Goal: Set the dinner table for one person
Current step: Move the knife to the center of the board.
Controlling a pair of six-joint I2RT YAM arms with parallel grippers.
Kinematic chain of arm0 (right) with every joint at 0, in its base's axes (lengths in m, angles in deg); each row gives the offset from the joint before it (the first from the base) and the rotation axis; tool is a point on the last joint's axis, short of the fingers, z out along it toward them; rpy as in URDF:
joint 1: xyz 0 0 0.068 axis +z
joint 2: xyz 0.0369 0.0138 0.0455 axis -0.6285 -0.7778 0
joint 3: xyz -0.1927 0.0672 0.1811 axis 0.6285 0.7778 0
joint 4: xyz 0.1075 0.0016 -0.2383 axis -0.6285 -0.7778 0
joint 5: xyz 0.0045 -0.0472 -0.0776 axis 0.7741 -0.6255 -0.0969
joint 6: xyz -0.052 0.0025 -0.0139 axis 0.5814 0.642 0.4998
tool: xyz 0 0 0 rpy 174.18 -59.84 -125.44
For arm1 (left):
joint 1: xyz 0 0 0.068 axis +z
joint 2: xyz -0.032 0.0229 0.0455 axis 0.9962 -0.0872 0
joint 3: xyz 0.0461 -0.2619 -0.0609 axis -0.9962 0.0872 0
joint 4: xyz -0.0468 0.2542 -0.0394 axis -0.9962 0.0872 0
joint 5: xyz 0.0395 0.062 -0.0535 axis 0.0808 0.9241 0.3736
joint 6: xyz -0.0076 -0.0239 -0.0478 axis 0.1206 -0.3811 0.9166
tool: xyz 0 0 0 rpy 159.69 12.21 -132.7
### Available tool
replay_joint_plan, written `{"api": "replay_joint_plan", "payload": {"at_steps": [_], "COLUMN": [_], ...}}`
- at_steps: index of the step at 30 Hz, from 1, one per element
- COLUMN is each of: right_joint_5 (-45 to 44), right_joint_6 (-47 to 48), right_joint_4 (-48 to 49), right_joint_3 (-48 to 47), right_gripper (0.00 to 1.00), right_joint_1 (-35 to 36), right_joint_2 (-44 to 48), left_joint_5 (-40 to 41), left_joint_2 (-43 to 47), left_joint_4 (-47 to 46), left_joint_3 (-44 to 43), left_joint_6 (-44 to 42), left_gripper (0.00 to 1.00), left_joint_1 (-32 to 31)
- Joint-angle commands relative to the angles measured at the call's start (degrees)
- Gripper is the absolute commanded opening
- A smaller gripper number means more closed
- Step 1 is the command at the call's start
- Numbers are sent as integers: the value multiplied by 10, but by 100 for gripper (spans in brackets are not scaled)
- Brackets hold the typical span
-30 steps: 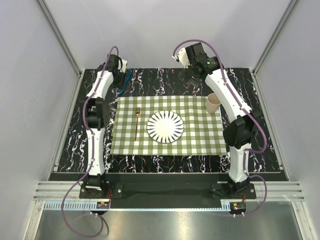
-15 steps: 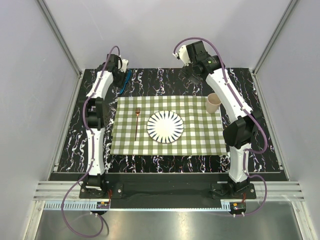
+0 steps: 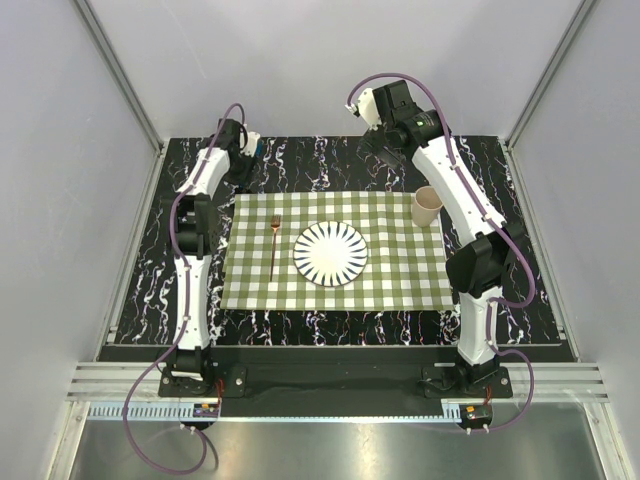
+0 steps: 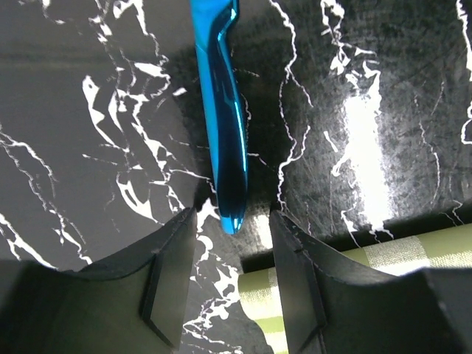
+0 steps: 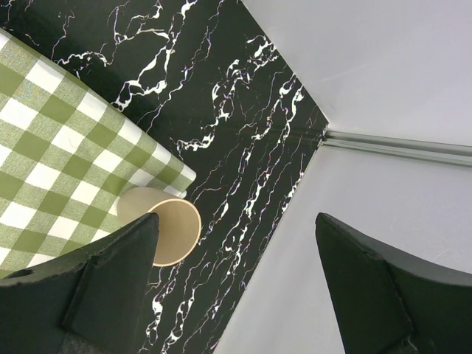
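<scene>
Two arms reach over the far side of the large rectangular black dinner table with white marble-like veins point(image 3: 330, 160). A green-and-white checked cloth point(image 3: 400, 275) lies flat on its middle. On the cloth rests a round white plate with black radial stripes point(image 3: 330, 252). A slim copper-coloured fork point(image 3: 273, 248) lies to the plate's left, well apart from it, tines toward the far edge. A beige paper cup point(image 3: 428, 206) stands upright on the cloth's far right corner.

The left gripper point(image 4: 229, 215) hangs low at the table's far left corner. Its dark fingers point(image 4: 173, 280) are apart and straddle the near end of a glossy blue metal utensil point(image 4: 223, 118) (only its handle part shows, so I cannot tell which kind). The utensil lies on the bare marble just beside the cloth's corner, with a gap showing on each side of it.

The right gripper point(image 5: 236, 221) is raised above the far right of the table. Its fingers point(image 5: 110, 273) are spread wide with nothing between them, and the cup sits below, beside one finger.
</scene>
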Motion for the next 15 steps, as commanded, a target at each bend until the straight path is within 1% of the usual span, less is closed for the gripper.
{"api": "replay_joint_plan", "payload": {"at_steps": [1,15], "right_joint_5": [-9,-7], "right_joint_6": [-4,-8], "right_joint_4": [14,8], "right_joint_3": [-30,-44], "right_gripper": [94,94], "right_joint_1": [8,14], "right_joint_2": [9,9], "left_joint_5": [-18,-18], "left_joint_2": [2,-25], "left_joint_4": [-14,-24], "left_joint_3": [-2,-32], "left_joint_6": [-4,23], "left_gripper": [49,49], "left_joint_1": [1,1]}}
